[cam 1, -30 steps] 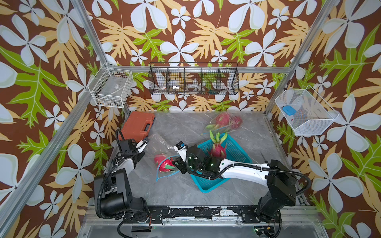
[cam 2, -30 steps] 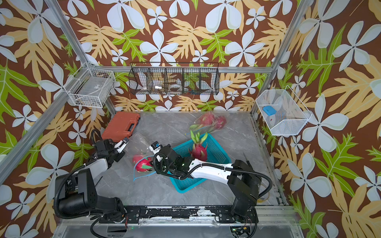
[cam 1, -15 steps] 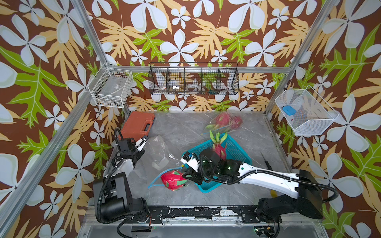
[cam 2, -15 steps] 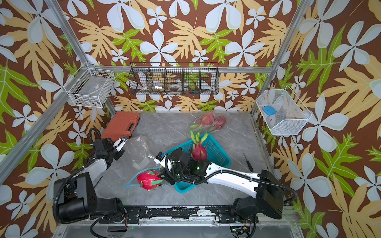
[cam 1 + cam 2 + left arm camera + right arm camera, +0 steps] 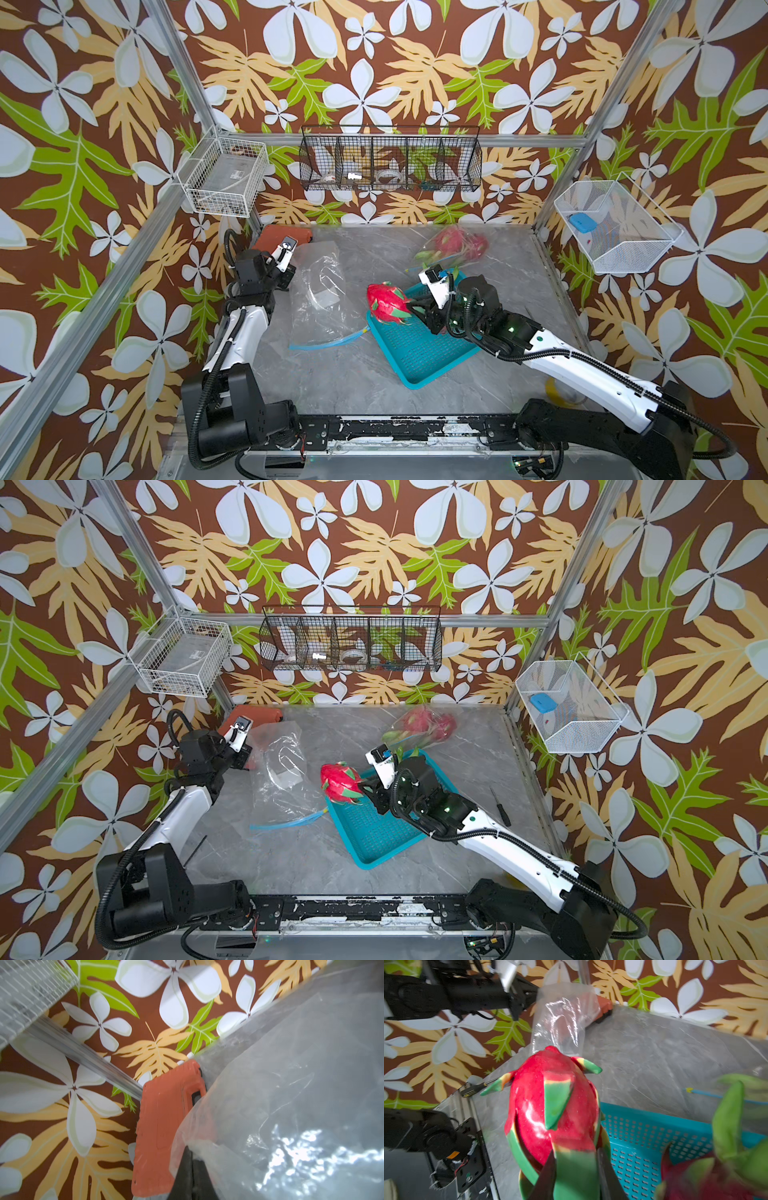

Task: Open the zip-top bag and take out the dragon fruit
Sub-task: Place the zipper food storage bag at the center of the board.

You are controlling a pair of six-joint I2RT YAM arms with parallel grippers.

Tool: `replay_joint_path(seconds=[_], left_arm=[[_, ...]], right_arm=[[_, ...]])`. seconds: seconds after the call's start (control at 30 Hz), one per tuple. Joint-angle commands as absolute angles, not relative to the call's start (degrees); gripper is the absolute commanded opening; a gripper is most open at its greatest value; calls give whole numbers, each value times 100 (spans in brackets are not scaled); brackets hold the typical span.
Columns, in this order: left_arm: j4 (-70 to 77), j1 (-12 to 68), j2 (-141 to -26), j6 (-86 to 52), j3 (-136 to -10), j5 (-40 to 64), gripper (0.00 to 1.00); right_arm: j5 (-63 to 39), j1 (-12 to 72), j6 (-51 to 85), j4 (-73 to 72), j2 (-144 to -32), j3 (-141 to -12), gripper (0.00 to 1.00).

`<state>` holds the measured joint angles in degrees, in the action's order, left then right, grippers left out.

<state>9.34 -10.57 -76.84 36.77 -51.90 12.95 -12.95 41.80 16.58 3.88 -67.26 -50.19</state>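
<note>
A magenta dragon fruit hangs over the left corner of the teal basket. My right gripper is shut on its green fronds. The clear zip-top bag lies slack and empty left of the basket, its blue zip strip towards the front. My left gripper is shut on the bag's far left corner. A second dragon fruit lies in the basket. Another bag holding dragon fruit sits at the back.
An orange case lies in the back left corner beside my left gripper. A screwdriver lies right of the basket, and another by the table's front left. Wire baskets hang on the walls.
The right gripper drew the dragon fruit out of the bag towards the front, then carried it up and right to the basket's corner. The left gripper kept hold of the bag's corner.
</note>
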Motion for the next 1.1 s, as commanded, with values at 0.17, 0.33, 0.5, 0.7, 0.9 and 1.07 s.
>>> replay_joint_path(seconds=[0.17,0.33,0.5,0.7,0.9,1.07], left_arm=[[1549,-449,-8686,3207,-6282,467,0],[1759,-354,-9473,2608,-7172,130,0],[1823,-299,-9914,2203,-7562,16,0],[1360,-272,-10060,2486,-7426,19,60],[1446,-346,-9457,2790,-6920,-89,91],[567,-539,-8759,2718,-6962,302,92]], right_arm=[[-715,4056,1932,81,-7340,-4876,0],[-522,4061,1960,39,-7678,-4825,0],[-580,4061,2043,11,-7698,-4670,0],[-614,4078,2057,-57,-7430,-4440,11],[-413,4149,1989,137,-7097,-4653,47],[-163,4279,1775,636,-6574,-5207,62]])
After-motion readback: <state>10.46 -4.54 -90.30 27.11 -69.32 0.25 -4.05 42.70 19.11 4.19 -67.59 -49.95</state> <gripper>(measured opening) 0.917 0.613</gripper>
